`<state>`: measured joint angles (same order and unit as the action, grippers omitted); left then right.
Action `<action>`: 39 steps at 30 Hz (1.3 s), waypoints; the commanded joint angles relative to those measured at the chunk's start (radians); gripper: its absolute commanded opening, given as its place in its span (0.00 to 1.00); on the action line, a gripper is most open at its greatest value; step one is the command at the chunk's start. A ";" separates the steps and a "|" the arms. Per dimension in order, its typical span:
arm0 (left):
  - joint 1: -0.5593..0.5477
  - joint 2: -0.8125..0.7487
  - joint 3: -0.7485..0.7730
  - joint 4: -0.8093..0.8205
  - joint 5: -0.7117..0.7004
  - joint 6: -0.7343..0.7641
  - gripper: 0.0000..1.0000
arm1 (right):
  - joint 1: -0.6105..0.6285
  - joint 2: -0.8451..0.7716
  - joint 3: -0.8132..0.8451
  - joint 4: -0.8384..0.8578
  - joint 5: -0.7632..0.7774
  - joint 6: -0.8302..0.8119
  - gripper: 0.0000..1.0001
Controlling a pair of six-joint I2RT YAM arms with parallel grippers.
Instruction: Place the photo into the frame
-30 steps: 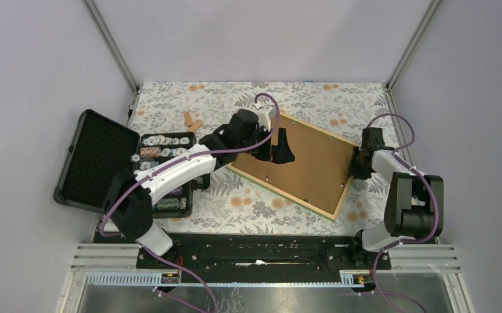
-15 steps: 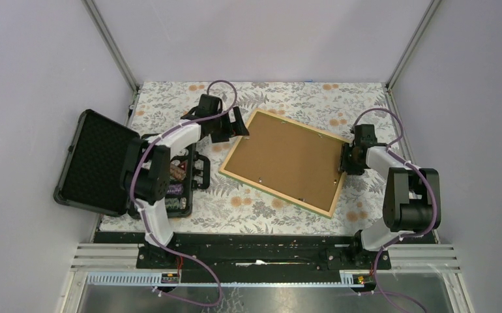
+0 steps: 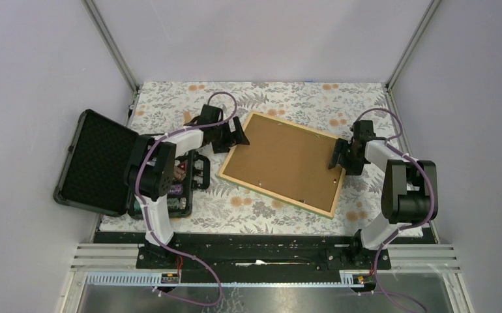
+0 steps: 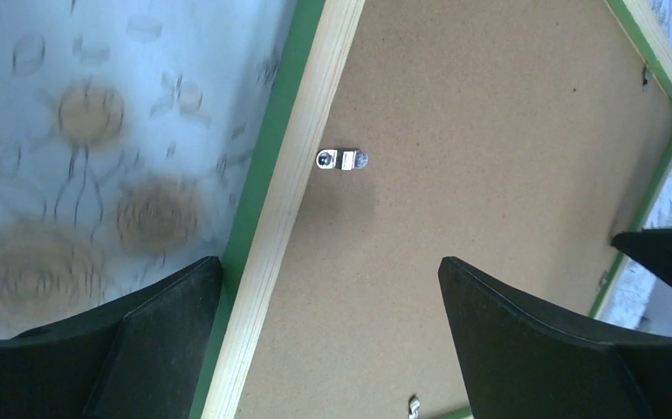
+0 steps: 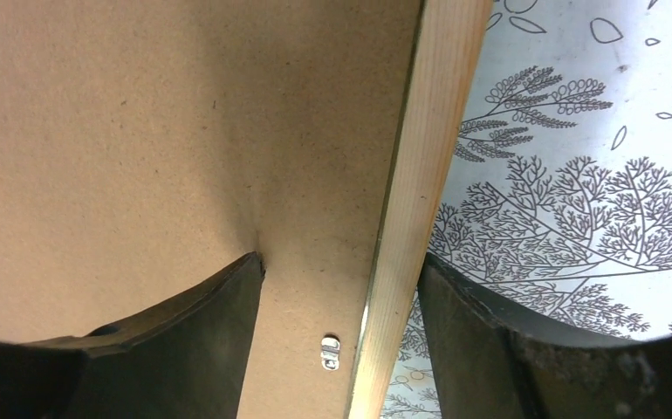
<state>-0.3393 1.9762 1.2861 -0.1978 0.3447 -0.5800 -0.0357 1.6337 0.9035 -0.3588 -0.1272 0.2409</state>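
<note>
Both short ends of the frame [image 3: 276,195] are straddled by claws; it lies face down and skewed, mid-table on the floral cloth [image 3: 235,203], with the brown backing board [image 3: 284,160] up. We see bare cloth along its near and far sides, while the open black case [image 3: 98,163] sits close on the left. Folded above that case, the left arm [image 3: 170,140] holds the left gripper [image 3: 235,135] spread wide, one finger [image 4: 140,349] over cloth and the other over board. The right arm [image 3: 392,156] hooks inward, and the right gripper [image 3: 337,156] is likewise apart across the wooden rim. We cannot tell whether any finger touches. Whatever lies under the board is hidden.
</note>
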 commanded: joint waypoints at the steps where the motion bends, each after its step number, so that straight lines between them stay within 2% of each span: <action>1: -0.008 -0.126 -0.140 0.015 0.193 -0.134 0.99 | 0.018 0.061 0.028 -0.068 -0.118 0.084 0.75; 4: -0.006 -0.181 -0.165 -0.013 0.229 -0.086 0.99 | 0.017 0.064 0.042 -0.101 -0.113 0.094 0.78; 9: -0.004 -0.208 -0.217 -0.030 0.222 -0.028 0.99 | 0.017 -0.072 0.003 -0.140 -0.023 0.129 0.80; 12: 0.008 -0.211 -0.234 -0.004 0.257 -0.060 0.99 | 0.016 -0.155 -0.020 -0.188 0.033 0.144 0.82; 16: 0.049 -0.202 -0.225 -0.005 0.264 -0.077 0.99 | 0.017 -0.210 -0.071 -0.230 0.032 0.180 0.80; 17: 0.060 -0.202 -0.231 0.000 0.271 -0.081 0.99 | 0.016 -0.217 -0.084 -0.232 0.029 0.191 0.82; 19: 0.066 -0.207 -0.244 0.015 0.278 -0.088 0.99 | 0.018 -0.226 -0.101 -0.249 0.042 0.214 0.99; 23: 0.067 -0.207 -0.254 0.023 0.283 -0.093 0.99 | 0.019 -0.252 -0.128 -0.267 0.065 0.231 1.00; 26: 0.069 -0.211 -0.252 0.028 0.291 -0.098 0.99 | 0.019 -0.272 -0.147 -0.234 0.016 0.238 0.98; 30: 0.068 -0.220 -0.270 0.055 0.302 -0.116 0.99 | 0.019 -0.239 -0.149 -0.101 -0.082 0.221 0.95; 34: 0.066 -0.220 -0.302 0.096 0.324 -0.147 0.99 | 0.024 -0.129 -0.070 -0.044 -0.177 0.183 1.00; 39: 0.057 -0.230 -0.315 0.123 0.346 -0.169 0.99 | 0.029 -0.066 0.076 -0.111 -0.096 0.157 1.00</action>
<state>-0.2600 1.7882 0.9817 -0.1352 0.6018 -0.7055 -0.0265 1.5410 0.8421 -0.5228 -0.1627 0.4091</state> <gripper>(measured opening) 0.987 0.995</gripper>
